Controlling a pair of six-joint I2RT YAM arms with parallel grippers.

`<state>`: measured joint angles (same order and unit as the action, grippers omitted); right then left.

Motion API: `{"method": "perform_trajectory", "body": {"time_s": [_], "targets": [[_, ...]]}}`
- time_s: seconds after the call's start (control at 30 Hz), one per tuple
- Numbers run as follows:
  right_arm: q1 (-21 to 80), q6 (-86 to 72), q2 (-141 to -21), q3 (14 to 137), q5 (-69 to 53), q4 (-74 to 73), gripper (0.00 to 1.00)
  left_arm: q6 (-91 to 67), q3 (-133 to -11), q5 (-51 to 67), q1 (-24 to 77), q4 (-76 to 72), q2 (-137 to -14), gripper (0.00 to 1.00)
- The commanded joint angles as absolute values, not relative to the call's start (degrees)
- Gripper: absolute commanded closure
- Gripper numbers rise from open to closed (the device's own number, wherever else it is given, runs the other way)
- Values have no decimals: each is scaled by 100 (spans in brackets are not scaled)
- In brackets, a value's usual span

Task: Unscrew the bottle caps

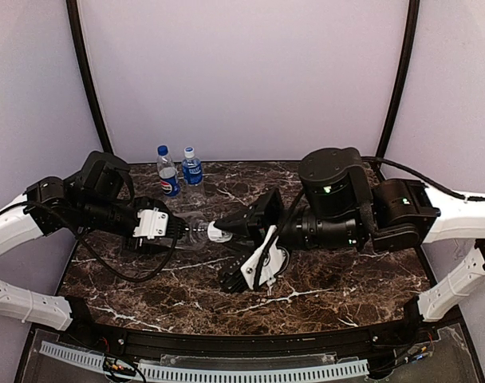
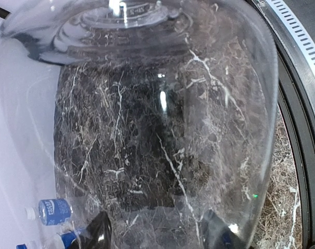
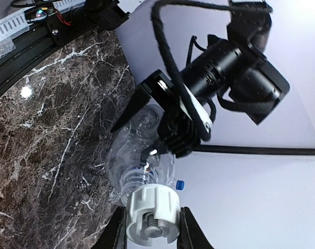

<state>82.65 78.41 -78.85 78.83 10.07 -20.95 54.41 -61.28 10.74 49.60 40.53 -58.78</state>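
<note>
The clear bottle (image 1: 196, 231), unlabelled and ribbed, is held tilted between the two arms, above the dark marbled surface (image 1: 322, 279). The left end effector (image 1: 183, 230) is gripping its base end, jaws partly open around it. The right end effector (image 3: 152, 231) is pinching the white cap (image 3: 152, 210), a chunky cap with notched sides, jaws nearly closed. The Pepsi bottle (image 1: 167, 174) and the blue-labelled bottle (image 1: 192, 170) are standing upright side by side at the back.

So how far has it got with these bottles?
Nothing finished yet: no loose cap is visible. In hand: the left tool grips the clear bottle at a tilt while the right tool pinches its white cap. Left to do: the Pepsi bottle and the blue-label bottle stand at the back, caps on.
</note>
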Motion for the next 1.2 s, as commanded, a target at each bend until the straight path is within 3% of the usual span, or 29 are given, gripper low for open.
{"method": "perform_trajectory", "body": {"time_s": [0.0,0.1,0.2,0.33,0.6,1.17], "targets": [[7606,5513,-7445,7987,766,-1417,100,5242,-5929,865,4927,3798,-5664,80],[6641,3066,-7402,8288,1270,-1459,100,5116,-5898,793,4929,3650,-5640,80],[5363,379,-7670,9016,1632,-2961,100,5029,-5905,748,4926,3521,-5634,80],[3599,-1343,-8318,9597,610,-4973,100,5011,-5928,752,4930,3507,-5638,79],[1743,-1443,-9468,8321,-165,-5589,100,4975,-5890,753,4930,3535,-5550,79],[984,-1583,-10157,6228,536,-3922,100,4948,-5907,828,4930,3549,-5494,79]]}}
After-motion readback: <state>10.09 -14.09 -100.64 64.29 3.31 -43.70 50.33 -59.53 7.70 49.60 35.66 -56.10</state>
